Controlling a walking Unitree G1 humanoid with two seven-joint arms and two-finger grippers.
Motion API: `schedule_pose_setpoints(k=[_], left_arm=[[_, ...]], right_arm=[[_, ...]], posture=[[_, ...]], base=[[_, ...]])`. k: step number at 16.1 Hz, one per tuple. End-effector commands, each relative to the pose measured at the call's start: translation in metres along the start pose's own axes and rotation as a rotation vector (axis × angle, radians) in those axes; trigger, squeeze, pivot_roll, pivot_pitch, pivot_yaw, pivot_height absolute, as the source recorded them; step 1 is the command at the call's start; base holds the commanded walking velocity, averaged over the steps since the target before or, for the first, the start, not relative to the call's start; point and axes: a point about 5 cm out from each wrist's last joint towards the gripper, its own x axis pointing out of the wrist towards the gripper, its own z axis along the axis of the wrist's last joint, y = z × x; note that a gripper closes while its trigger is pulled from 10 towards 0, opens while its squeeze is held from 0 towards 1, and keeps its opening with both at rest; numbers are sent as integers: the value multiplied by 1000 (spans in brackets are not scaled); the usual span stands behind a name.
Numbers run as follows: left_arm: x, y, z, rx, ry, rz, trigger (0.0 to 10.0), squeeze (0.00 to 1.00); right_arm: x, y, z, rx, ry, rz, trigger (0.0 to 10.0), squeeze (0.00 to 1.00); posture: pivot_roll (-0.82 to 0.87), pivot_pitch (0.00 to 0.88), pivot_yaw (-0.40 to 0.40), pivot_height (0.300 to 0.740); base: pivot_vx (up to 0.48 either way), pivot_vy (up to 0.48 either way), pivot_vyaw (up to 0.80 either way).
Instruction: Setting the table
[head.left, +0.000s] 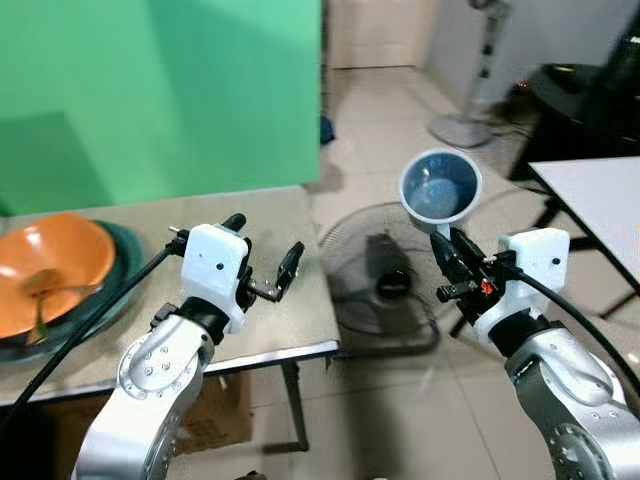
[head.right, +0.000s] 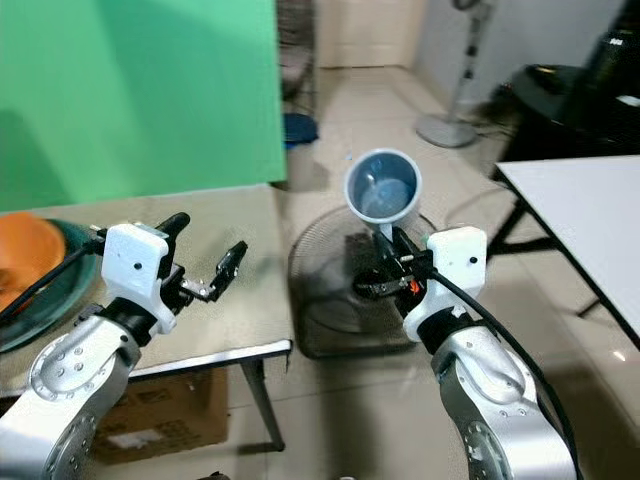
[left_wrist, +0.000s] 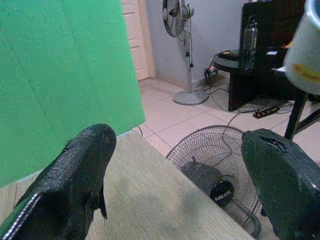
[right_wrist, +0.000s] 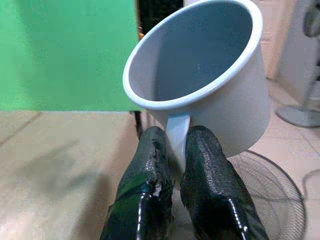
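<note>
Right gripper (head.left: 450, 262) pinches the cup (head.left: 440, 187) by its handle, right of the table (head.left: 290, 300); left gripper (head.left: 262, 255) hovers over it, fingers apart.

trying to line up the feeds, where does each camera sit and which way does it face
Left eye view: on the head, looking forward and down at the table, orange bowl and floor fan; both silver arms show.
Right eye view: same head, same scene from slightly to the side, both arms again.
Left wrist view: along the open left gripper, over the table toward the fan.
Right wrist view: along the right gripper, fingers pinching the handle of the grey cup.
Shared: cup and fan in both eye views.
</note>
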Motion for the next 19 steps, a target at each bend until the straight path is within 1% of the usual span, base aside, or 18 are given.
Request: schedule_pose_setpoints(k=[1, 5, 8, 11, 19], left_arm=[[2, 4, 0, 10, -2, 22, 10000, 0], [3, 4, -2, 13, 0, 17, 10000, 0], [5, 4, -1, 12, -4, 18, 10000, 0], [7, 4, -1, 9, -8, 22, 10000, 0], [6, 5, -3, 0, -11, 44, 10000, 0]], right_arm=[[-1, -3, 0, -14, -13, -43, 10000, 0], [-2, -8, 1, -20, -30, -111, 10000, 0], [-2, -8, 1, -23, -36, -128, 10000, 0], [-1, -9, 3, -27, -36, -134, 10000, 0], [-1, -8, 4, -36, -27, -125, 10000, 0]], posture=[[146, 0, 16, 740], [135, 0, 20, 740], [135, 0, 20, 740], [122, 0, 23, 740], [120, 0, 16, 740]], base=[[0, 0, -800], [0, 0, -800], [0, 0, -800], [0, 0, -800], [0, 0, -800]])
